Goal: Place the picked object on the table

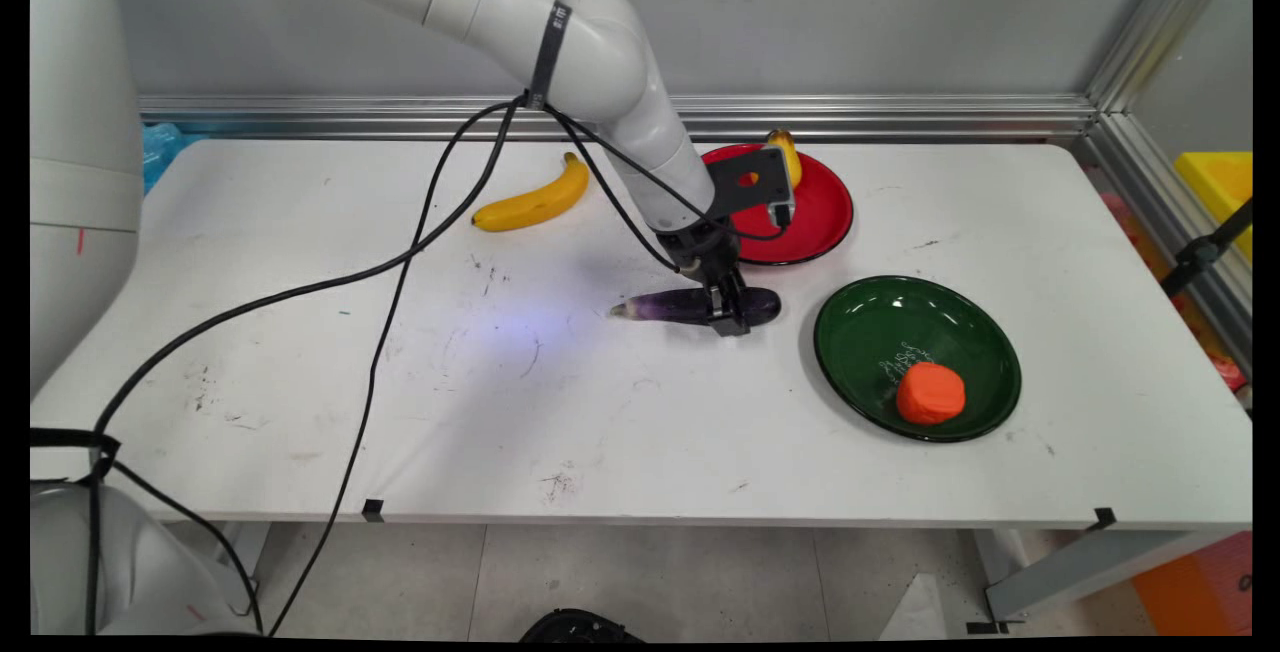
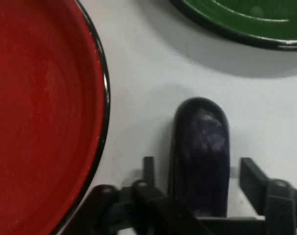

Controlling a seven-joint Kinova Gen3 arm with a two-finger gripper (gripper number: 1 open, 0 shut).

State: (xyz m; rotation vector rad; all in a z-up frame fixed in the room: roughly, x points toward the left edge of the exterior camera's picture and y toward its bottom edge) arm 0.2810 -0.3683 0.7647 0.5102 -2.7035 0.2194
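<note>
Main view: gripper (image 1: 729,317) is down over the eggplant (image 1: 690,306), which lies on the table (image 1: 300,402) between red plate (image 1: 825,207) and green plate (image 1: 880,317); long axis left-right, pale stem end left.
Hand view: fingers (image 2: 250,177) straddle the eggplant's (image 2: 201,152) rounded end, spread, a gap either side.
Handling: probably light, smooth, slippery; grip mid-body.

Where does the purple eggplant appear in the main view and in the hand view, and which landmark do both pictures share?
Main view: the eggplant lies on the white table just left of centre-right, between the red plate and the green plate, under the gripper.
Hand view: the eggplant rises from the bottom centre, between the fingers.
Shared landmark: the red plate, filling the hand view's left.
</note>
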